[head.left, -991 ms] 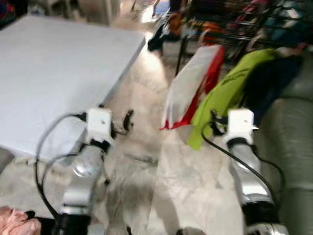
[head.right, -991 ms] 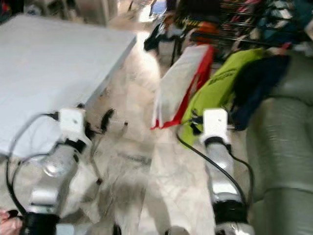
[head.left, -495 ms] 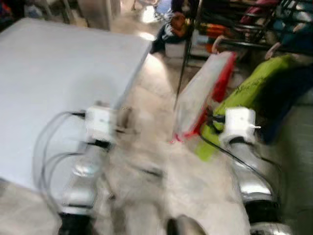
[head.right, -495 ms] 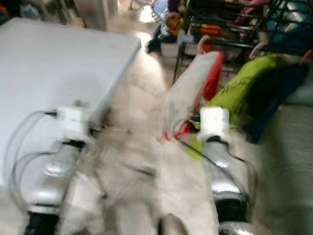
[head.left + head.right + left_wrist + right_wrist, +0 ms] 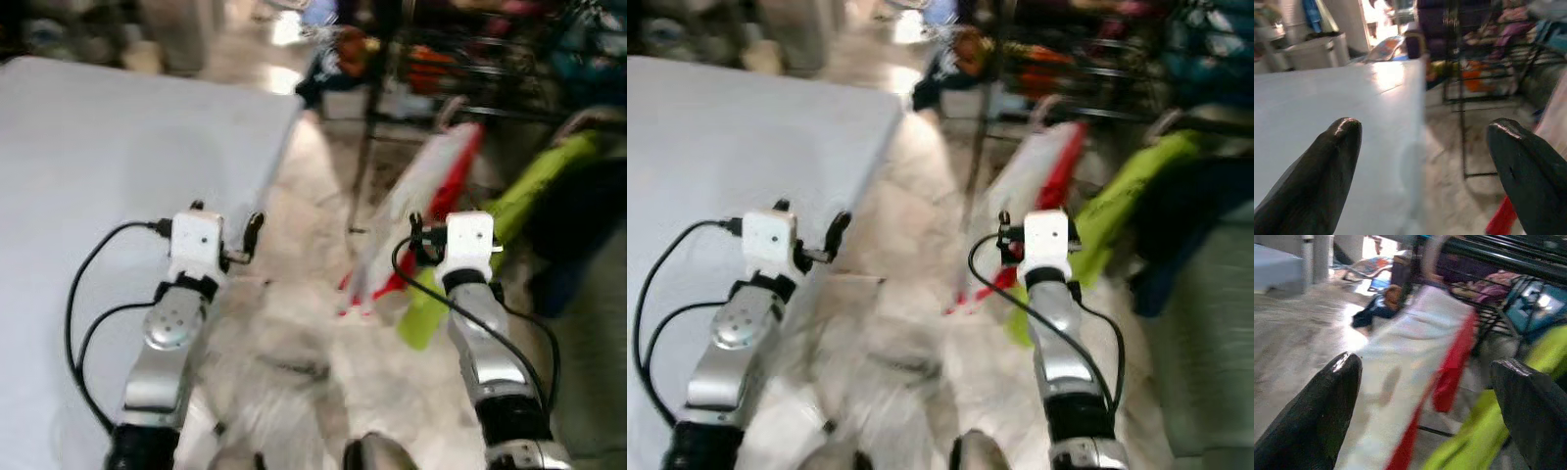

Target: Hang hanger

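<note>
The left gripper (image 5: 1422,161) hangs wide open and empty over the right edge of the white table (image 5: 88,147), and the right gripper (image 5: 1425,406) is likewise spread wide with nothing held, facing a white-and-red garment (image 5: 421,211) at about 1 o'clock. That garment hangs beside a lime-green one (image 5: 509,211) below a black wire rack (image 5: 1508,269) at 12 to 1 o'clock. A pale hanger hook is visible over the black rack bar, at the top of the white-and-red garment.

A lived-in home room surrounds me: pale marble-look floor tiles (image 5: 294,323), a white table (image 5: 108,147), and a black metal clothes rack (image 5: 1488,269) crowded with garments, among them a white-and-red one (image 5: 1415,367) and a lime-green one (image 5: 1117,211).
</note>
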Available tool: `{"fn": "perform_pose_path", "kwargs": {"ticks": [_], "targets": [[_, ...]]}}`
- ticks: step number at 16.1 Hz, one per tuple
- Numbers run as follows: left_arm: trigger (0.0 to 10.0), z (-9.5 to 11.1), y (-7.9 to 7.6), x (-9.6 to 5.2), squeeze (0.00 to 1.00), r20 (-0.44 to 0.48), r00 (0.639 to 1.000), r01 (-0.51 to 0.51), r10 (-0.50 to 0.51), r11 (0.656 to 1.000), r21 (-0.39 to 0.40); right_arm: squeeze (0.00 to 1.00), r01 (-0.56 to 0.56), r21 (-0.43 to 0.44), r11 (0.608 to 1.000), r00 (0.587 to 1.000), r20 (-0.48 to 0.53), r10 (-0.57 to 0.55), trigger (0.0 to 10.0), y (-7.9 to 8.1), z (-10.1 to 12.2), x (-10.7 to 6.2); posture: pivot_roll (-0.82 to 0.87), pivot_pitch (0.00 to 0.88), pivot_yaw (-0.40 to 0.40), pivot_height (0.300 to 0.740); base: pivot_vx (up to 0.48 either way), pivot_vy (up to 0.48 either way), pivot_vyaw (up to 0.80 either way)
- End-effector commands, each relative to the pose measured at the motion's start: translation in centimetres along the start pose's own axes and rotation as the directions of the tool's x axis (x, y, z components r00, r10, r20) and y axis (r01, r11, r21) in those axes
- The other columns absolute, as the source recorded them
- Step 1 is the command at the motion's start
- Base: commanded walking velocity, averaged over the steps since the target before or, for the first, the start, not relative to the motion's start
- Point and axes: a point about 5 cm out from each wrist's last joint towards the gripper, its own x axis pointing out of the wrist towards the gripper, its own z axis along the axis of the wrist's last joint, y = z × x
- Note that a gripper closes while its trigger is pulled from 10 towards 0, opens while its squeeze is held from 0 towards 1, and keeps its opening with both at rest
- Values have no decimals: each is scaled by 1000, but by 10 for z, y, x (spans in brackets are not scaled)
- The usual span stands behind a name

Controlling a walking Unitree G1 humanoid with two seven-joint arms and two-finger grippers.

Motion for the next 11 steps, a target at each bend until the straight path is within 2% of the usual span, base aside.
{"fn": "perform_pose_path", "kwargs": {"ticks": [1,3,5,11], "targets": [[10000,0,-2,-3,0,6,1000,29,-29,1000,13,0,21,1,1000,1000,-14,-21,10000,-4,-3,-1,-20,82,6,740,0,0,0],[10000,2,0,-3,0,16,1000,25,-25,1000,18,0,17,2,1000,1000,-12,-17,10000,-4,-3,-1,-20,82,6,740,343,0,-347],[10000,2,1,-3,0,17,1000,18,-18,1000,2,0,11,-1,1000,1000,-8,-11,10000,-3,-3,-1,-20,82,6,740,435,0,0],[10000,2,-1,-2,0,17,999,36,-37,999,22,0,6,-5,1000,1000,-5,-6,10000,-2,-2,-1,-21,75,5,740,442,0,0]]}}
